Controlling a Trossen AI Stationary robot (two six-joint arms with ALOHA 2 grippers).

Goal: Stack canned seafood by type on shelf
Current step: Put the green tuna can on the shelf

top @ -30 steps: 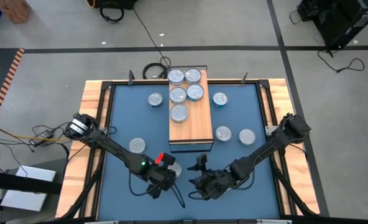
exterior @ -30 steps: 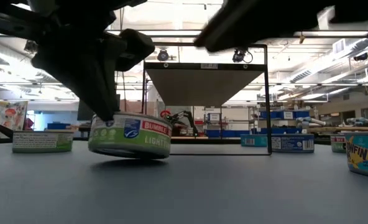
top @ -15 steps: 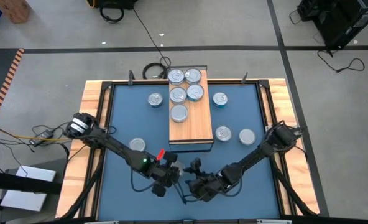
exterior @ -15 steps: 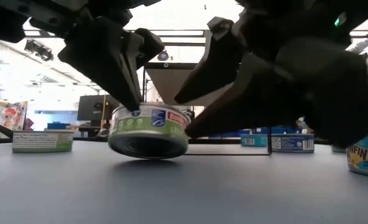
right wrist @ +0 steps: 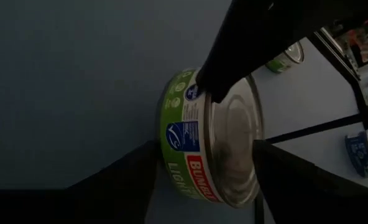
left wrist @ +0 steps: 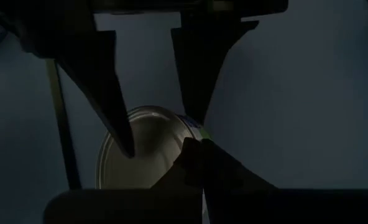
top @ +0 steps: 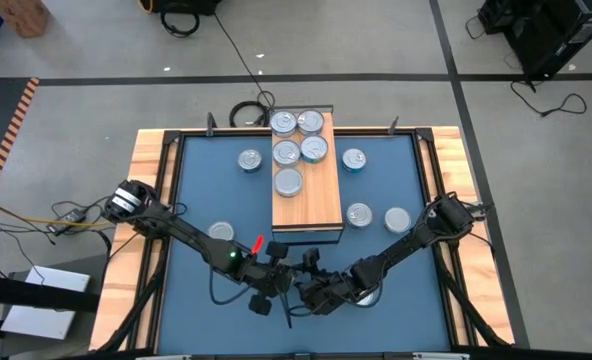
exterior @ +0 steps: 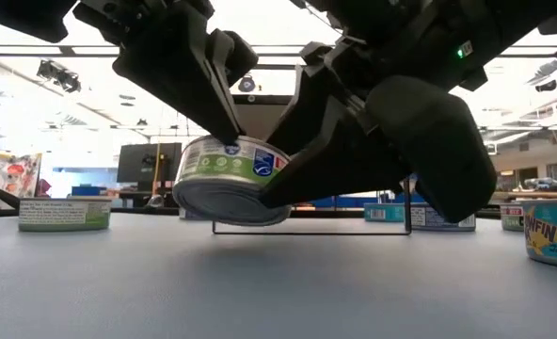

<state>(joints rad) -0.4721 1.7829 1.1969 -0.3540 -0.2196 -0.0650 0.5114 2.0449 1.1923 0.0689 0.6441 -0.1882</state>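
At the near edge of the surface [top: 196,200], both pincers meet on one green tin [exterior: 230,179].
Left pincer [exterior: 224,141] pinches the tin, lifted and tilted off the surface; right pincer [right wrist: 202,165] stands spread, its fingers either side of that tin. Farther off, loose tins lie on the mat; beyond, five tins [top: 298,123] sit on the shelf [top: 307,205].

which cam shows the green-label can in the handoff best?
Right wrist view: green-label can sits mid-frame, label and lid visible, between the open right gripper fingers. Low view shows it tilted, lifted off the mat. Left wrist view shows only its lid. High view: arms hide it.
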